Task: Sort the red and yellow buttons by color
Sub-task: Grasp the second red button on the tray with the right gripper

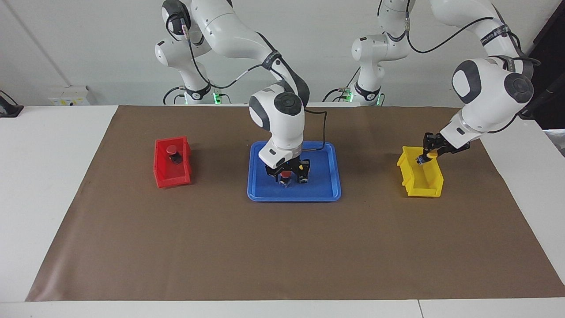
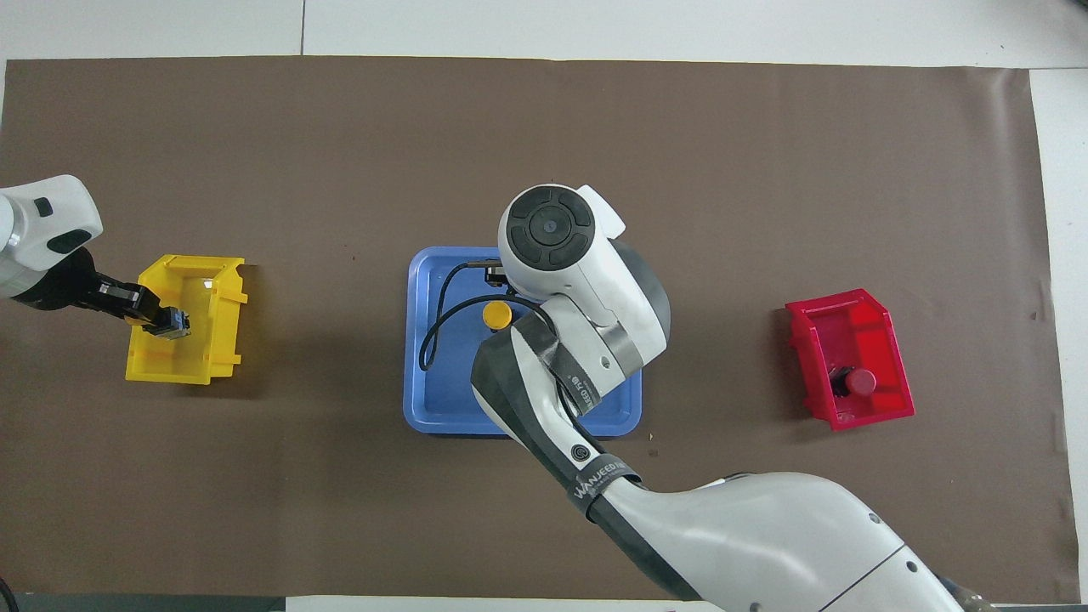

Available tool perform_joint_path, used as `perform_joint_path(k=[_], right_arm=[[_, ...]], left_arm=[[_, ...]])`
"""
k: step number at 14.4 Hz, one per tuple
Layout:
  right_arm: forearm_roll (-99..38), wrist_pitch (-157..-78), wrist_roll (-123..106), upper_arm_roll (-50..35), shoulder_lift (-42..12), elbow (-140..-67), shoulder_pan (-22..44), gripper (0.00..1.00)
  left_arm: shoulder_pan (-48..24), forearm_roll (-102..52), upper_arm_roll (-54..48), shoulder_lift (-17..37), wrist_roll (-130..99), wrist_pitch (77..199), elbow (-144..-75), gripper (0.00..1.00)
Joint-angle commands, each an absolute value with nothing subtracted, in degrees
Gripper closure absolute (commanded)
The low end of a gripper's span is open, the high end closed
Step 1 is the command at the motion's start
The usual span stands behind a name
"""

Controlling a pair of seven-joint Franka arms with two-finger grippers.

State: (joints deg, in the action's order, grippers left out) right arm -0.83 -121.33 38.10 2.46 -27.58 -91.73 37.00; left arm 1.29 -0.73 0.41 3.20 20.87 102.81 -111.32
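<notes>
Left end effector over yellow bin, at the left arm's end of the table; fingers clamped on a yellow button, held tilted above the bin's interior.

Right end effector coming down above blue tray at mid-table, fingers open at a red button. Contact with the red button cannot be told; fingers apart, not meeting.

Second yellow button upright in the tray, just beside the right end effector.

Second red button standing upright in red bin, at the right arm's end of the table.

Other tray contents hidden under the right arm.
</notes>
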Motion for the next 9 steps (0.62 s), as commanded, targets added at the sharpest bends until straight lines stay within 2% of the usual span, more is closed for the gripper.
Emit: perform_joint_path(k=[1,6,9], right_arm=[[-0.87,-122.69,38.23,2.37,-25.14,-95.27,37.0,0.26],[-1.14,-122.78,37.71,2.11,-24.52,-97.2,37.0,0.26],[-1.23,-123.22,37.0,1.76,-24.26,-97.65,37.0,0.31]], left_arm=[[1.58,0.44,0.18,1.14,25.3,104.68,-114.26,0.98],[1.93,0.62,0.18,1.23,26.89,111.61,-119.35,0.98],[3.16,0.7,0.18,1.58,27.86,113.2,-119.97,0.99]])
